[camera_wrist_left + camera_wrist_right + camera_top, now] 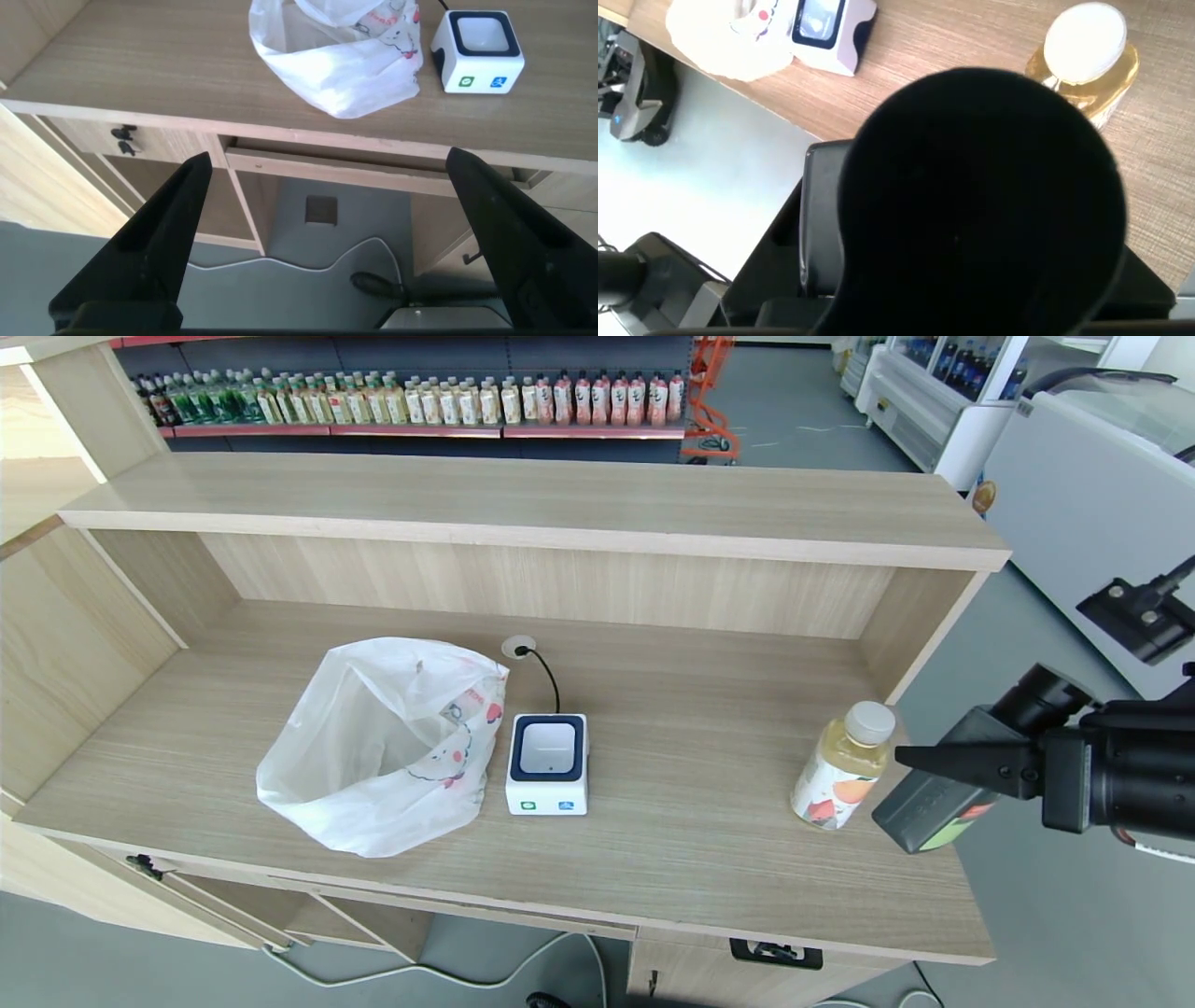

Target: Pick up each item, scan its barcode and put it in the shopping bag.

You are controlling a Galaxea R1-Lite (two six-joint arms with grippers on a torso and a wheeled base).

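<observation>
Light wood bench (709, 728), and three things are set out on it. A white plastic shopping bag (383, 742) is stood open toward the left. A small white scanner (548, 763) is parked just beside it, with its cable (546, 677) run to a hole at the back. A bottle (843, 765) of pale yellow drink, white cap on, is placed upright near the right edge, well apart from the scanner.

The right hand (934, 793) is held just off the bench's right edge, next to the bottle. It's clamped on a dark container (920, 821) with a bit of green and orange label showing.

The left hand (329, 168) is spread wide open, kept up higher than the bench top, out past its front edge.
</observation>
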